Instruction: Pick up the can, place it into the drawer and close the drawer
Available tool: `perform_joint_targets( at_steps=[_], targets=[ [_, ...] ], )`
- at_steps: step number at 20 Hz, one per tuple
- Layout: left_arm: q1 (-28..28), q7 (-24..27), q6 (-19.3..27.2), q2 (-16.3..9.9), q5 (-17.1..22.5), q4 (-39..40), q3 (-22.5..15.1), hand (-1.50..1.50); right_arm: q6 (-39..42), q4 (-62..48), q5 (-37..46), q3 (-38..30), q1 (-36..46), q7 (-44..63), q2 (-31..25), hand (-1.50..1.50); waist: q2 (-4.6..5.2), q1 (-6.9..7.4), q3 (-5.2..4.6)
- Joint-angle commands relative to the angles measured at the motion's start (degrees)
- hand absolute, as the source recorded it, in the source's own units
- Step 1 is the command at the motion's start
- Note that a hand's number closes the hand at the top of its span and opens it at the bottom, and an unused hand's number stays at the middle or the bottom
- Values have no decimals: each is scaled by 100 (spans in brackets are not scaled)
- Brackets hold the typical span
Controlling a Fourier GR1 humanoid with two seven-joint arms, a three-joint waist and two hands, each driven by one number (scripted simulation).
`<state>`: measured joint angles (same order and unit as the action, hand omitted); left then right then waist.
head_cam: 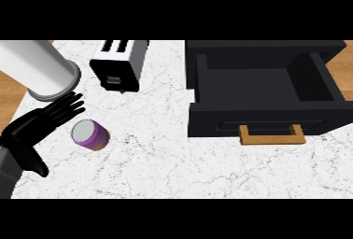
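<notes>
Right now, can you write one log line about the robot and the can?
left hand: open, beside purple can, not holding | drawer: open | right hand: unseen

The can [90, 134] is short and purple with a pale silver-grey top and a sliver of orange at its lower edge; it stands on the white marbled tabletop [158, 154] at the left side, upright. The drawer [265, 88] is black (its tan handle [272, 135] faces the near edge) and sits at the right, well apart from the can. It is pulled open, its dark inside exposed.
</notes>
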<state>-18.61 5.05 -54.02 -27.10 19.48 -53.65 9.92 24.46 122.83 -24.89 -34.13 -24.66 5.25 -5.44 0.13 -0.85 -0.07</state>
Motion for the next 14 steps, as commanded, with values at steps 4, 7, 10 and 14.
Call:
perform_joint_targets(
  at_steps=[4,7,10,14],
  targets=[
    [-659,1520,170,65,-1372,1644,-14,-150,301,-240,275,-41,20,-294,144,-150,30,-85,-7],
    [-580,2086,124,-40,-1689,1917,-100,-150,225,115,-8,-125,-19,40,185,-150,14,-34,-4],
    [-739,2564,271,-103,-2046,2453,-226,-150,250,127,-57,-117,7,139,171,-150,33,-76,-10],
    [-882,2824,368,-110,-2191,2785,-325,-150,239,-221,-75,-332,354,37,-103,-150,44,-61,-11]
  ],
)
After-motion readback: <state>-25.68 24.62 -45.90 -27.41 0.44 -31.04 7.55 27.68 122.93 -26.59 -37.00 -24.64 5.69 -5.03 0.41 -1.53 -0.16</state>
